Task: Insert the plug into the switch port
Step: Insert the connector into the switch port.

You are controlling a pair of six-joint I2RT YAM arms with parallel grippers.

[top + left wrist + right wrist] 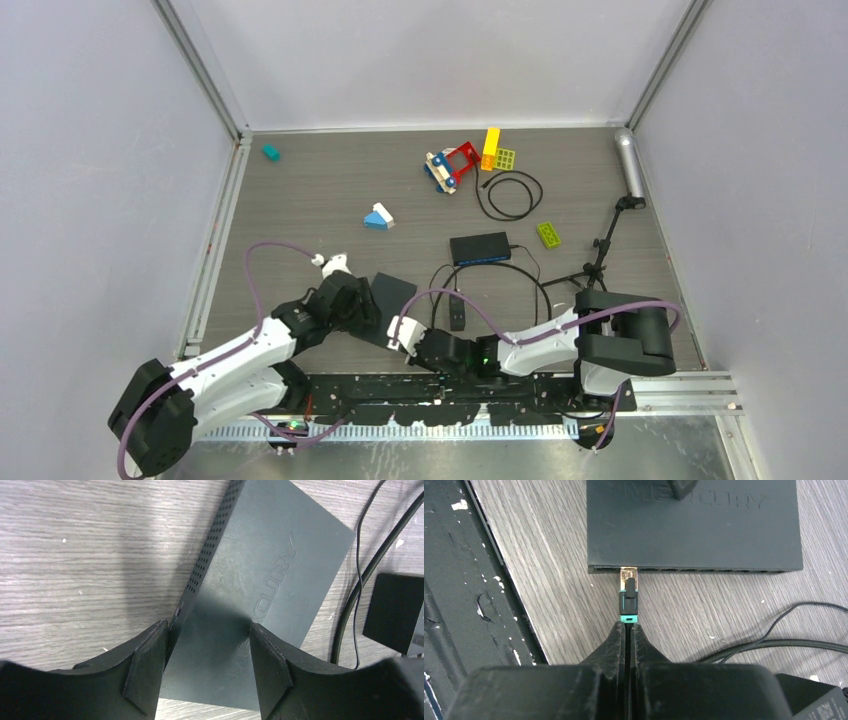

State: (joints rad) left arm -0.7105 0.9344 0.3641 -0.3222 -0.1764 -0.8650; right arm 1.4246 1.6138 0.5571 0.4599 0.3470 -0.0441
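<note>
The grey wood-grain table (300, 200) carries the dark flat switch (392, 298) at about seven o'clock from its middle, close to both arm bases, probably so that each arm reaches it without stretching. A second, bluish switch box (480, 247) lies apart at about one o'clock from it and plays no part here. The left gripper (358, 305) comes at the switch from nine o'clock with its jaws spread. In the left wrist view one finger (145, 670) meets the vented side wall while the other lies over the lid, which reads as bracing the box against a push, not lifting it. The right gripper (629, 630) approaches from six o'clock in its own view, pressed together and pinching the plug (629, 597) by its teal-banded rear, so the plug points straight at the port row. The clear tip sits at the mouth of the endmost port (629, 571), at the nine o'clock end of that row. I judge insertion just begun, not seated. How deep the tip has gone cannot be told, since the port face shows only as a thin strip. The plug's own cable is hidden between the shut fingers, and the switch's far edge is cut off at twelve o'clock.
</note>
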